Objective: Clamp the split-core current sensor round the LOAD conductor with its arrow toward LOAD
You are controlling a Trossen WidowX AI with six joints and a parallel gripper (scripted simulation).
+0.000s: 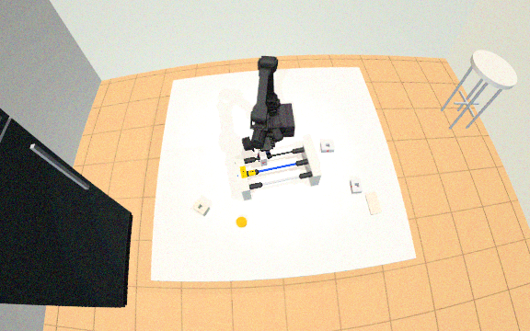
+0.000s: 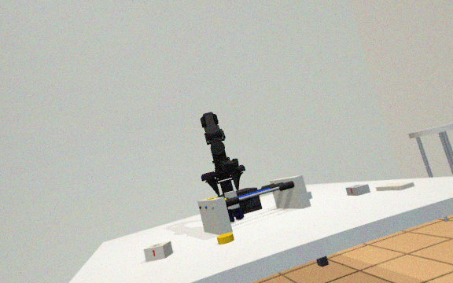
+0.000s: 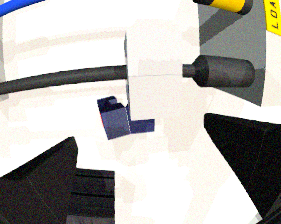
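Observation:
The white and dark blue sensor (image 1: 262,159) (image 2: 230,194) (image 3: 156,90) hangs at the black conductor (image 1: 285,154) (image 3: 66,76), near its left end in the top view. Its dark blue part sits low; whether it is latched is hidden. The blue conductor (image 1: 276,168) (image 2: 255,193) (image 3: 16,7) runs alongside, with a yellow sleeve and the LOAD marker (image 1: 243,172) (image 3: 274,20) at its left end in the top view. The sensor's arrow is not readable. My gripper (image 2: 228,192) (image 3: 141,132) is open and empty, its fingers apart on both sides of the sensor, just short of it in the wrist view.
A left post (image 1: 247,194) (image 2: 215,216) and a right post (image 1: 312,161) (image 2: 292,196) hold the three conductors. A yellow disc (image 1: 241,222) (image 2: 226,238), a flat cream plate (image 1: 373,203) (image 2: 395,186) and three small white blocks, one front left (image 1: 201,206) (image 2: 158,251), stand around them.

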